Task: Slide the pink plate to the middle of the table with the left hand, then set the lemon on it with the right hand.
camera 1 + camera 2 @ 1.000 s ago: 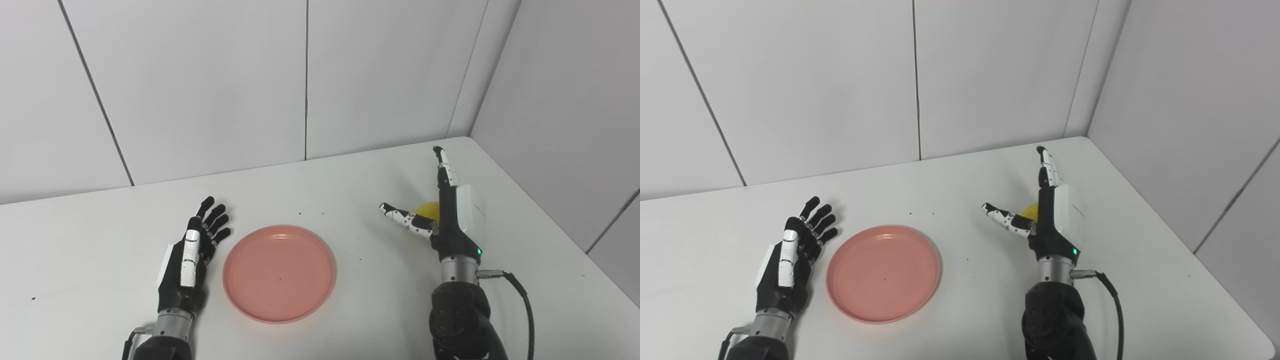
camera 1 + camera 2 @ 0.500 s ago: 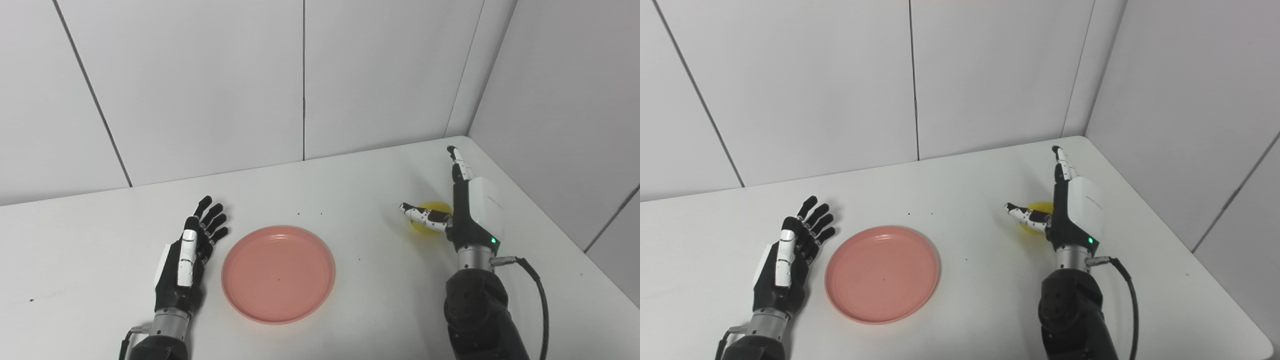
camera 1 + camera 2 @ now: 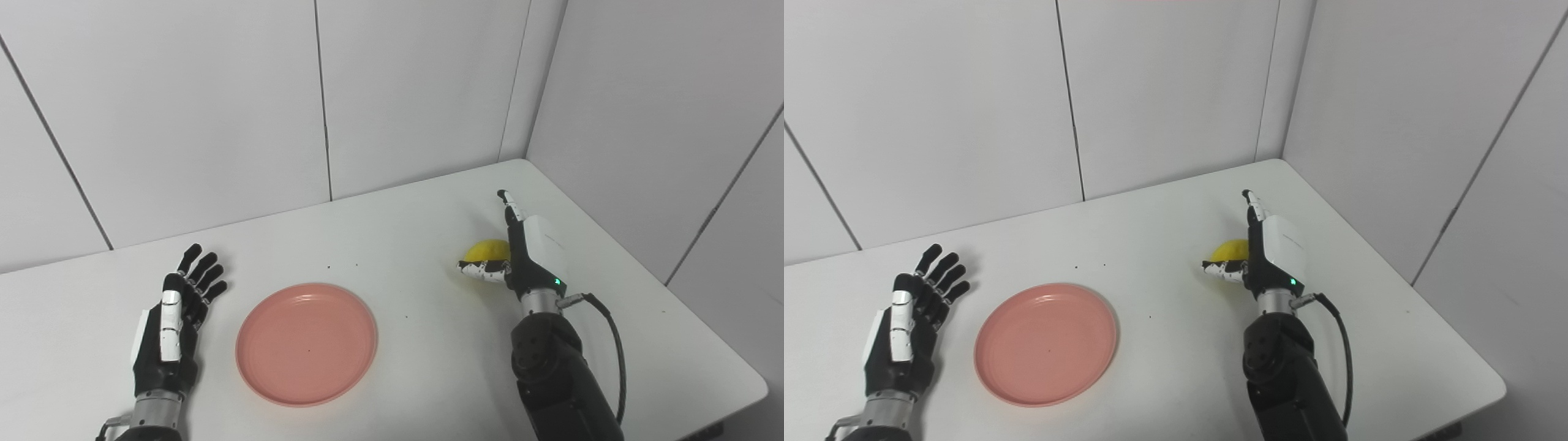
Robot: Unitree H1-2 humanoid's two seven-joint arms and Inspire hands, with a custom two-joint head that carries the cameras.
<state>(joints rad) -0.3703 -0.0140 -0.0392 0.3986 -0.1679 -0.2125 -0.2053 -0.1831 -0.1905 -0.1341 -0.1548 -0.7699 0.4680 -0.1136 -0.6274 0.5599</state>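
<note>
Left hand rests on white worktop, fingers released, beside round pink plate. Right hand cups yellow lemon, fingers extended, ungrasped.

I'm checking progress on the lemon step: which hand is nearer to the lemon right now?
Right. The right hand is at the lemon, thumb curled across its front, fingers extended beside it. The left hand rests open beyond the pink plate, on the plate's far side from the lemon.

Round salmon-pink plastic plate and yellow lemon sitting on plain white worktop; black-and-white robot hands showing.
</note>
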